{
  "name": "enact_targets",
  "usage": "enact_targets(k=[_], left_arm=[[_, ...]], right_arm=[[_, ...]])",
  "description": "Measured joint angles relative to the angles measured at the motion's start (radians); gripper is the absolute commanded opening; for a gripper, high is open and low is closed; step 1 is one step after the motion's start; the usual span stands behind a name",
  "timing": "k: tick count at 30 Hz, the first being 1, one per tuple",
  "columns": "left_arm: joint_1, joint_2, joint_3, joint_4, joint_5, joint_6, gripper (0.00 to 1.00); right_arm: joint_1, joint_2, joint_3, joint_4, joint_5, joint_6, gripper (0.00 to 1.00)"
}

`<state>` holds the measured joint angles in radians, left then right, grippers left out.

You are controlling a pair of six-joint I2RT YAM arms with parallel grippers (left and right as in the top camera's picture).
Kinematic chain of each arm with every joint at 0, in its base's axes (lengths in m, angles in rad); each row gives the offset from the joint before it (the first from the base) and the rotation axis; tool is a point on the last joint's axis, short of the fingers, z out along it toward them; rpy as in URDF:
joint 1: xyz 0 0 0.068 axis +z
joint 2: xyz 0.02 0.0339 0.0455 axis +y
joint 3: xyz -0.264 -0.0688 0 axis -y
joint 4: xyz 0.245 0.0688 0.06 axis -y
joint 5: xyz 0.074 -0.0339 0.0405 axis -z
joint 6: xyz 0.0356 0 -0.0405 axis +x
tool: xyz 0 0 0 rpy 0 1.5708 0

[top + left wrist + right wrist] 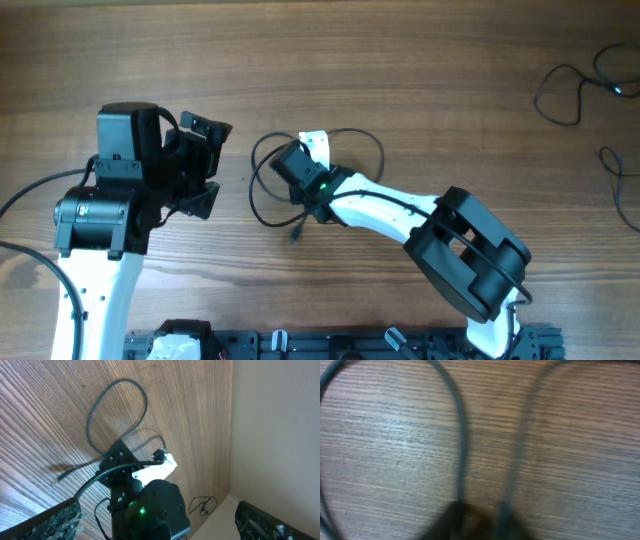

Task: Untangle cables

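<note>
Partly done, by the look of it. Off at the far right of the wooden table (420, 60): two far cables (538, 96), thin and black, well apart from the rest and lying as loose loops. In the middle: one more, the middle cable (123, 380), in a big open loop that seems to cross itself close by the right gripper (295, 162). Hard to tell whether closed on the middle cable or only sitting over it; too blurry up close. Left gripper (210, 165) wide open, holding nothing, just beside the loop. Left to do, most likely: carry the middle cable over to the far right to join the other two. No knotted bunch to be seen anywhere.
</note>
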<state>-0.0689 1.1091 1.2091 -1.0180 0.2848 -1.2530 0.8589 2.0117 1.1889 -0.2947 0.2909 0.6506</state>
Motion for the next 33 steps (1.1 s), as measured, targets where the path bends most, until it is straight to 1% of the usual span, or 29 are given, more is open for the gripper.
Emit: enact_targets(k=[3, 5, 6, 7, 9, 12, 13, 14, 15, 17, 19, 23, 25, 26, 27, 28, 29, 30, 33], left_arm=[[0.000, 0.000, 0.000, 0.000, 0.000, 0.000, 1.00], [0.000, 0.000, 0.000, 0.000, 0.000, 0.000, 1.00], [0.000, 0.000, 0.000, 0.000, 0.000, 0.000, 1.00], [0.000, 0.000, 0.000, 0.000, 0.000, 0.000, 1.00], [0.000, 0.000, 0.000, 0.000, 0.000, 0.000, 1.00], [0.000, 0.000, 0.000, 0.000, 0.000, 0.000, 1.00], [0.000, 0.000, 0.000, 0.000, 0.000, 0.000, 1.00], [0.000, 0.000, 0.000, 0.000, 0.000, 0.000, 1.00], [0.000, 0.000, 0.000, 0.000, 0.000, 0.000, 1.00], [0.000, 0.000, 0.000, 0.000, 0.000, 0.000, 1.00], [0.000, 0.000, 0.000, 0.000, 0.000, 0.000, 1.00], [0.000, 0.000, 0.000, 0.000, 0.000, 0.000, 1.00], [0.000, 0.000, 0.000, 0.000, 0.000, 0.000, 1.00], [0.000, 0.000, 0.000, 0.000, 0.000, 0.000, 1.00], [0.000, 0.000, 0.000, 0.000, 0.000, 0.000, 1.00], [0.000, 0.000, 0.000, 0.000, 0.000, 0.000, 1.00], [0.000, 0.000, 0.000, 0.000, 0.000, 0.000, 1.00], [0.000, 0.000, 0.000, -0.001, 0.000, 0.000, 1.00], [0.000, 0.000, 0.000, 0.000, 0.000, 0.000, 1.00]], right_arm=[[-0.002, 0.001, 0.003, -0.002, -0.019, 0.003, 0.04], [-0.017, 0.000, 0.016, -0.038, -0.024, 0.003, 0.04], [-0.031, -0.001, 0.029, -0.082, -0.025, 0.001, 0.04], [-0.070, -0.010, 0.034, -0.126, -0.023, -0.014, 0.04], [-0.137, -0.034, 0.036, -0.153, -0.021, -0.061, 0.04], [-0.309, -0.134, 0.077, -0.152, -0.043, -0.187, 0.04], [-0.337, -0.154, 0.090, -0.143, -0.052, -0.205, 0.04], [-0.431, -0.215, 0.134, -0.103, -0.091, -0.268, 0.04], [-0.492, -0.252, 0.151, -0.042, -0.133, -0.304, 0.04], [-0.612, -0.280, 0.180, 0.092, -0.226, -0.354, 0.04], [-0.718, -0.280, 0.190, 0.153, -0.287, -0.384, 0.05], [-0.868, -0.207, 0.190, 0.267, -0.329, -0.438, 0.05], [-0.917, -0.145, 0.190, 0.287, -0.322, -0.454, 0.05], [-0.942, -0.108, 0.190, 0.294, -0.316, -0.461, 0.07], [-0.971, -0.054, 0.190, 0.297, -0.313, -0.466, 0.13], [-0.991, -0.014, 0.190, 0.296, -0.313, -0.470, 0.32], [-1.012, 0.028, 0.190, 0.288, -0.317, -0.478, 0.86], [-1.037, 0.078, 0.190, 0.264, -0.324, -0.476, 1.00], [-1.060, 0.124, 0.182, 0.225, -0.337, -0.478, 1.00]])
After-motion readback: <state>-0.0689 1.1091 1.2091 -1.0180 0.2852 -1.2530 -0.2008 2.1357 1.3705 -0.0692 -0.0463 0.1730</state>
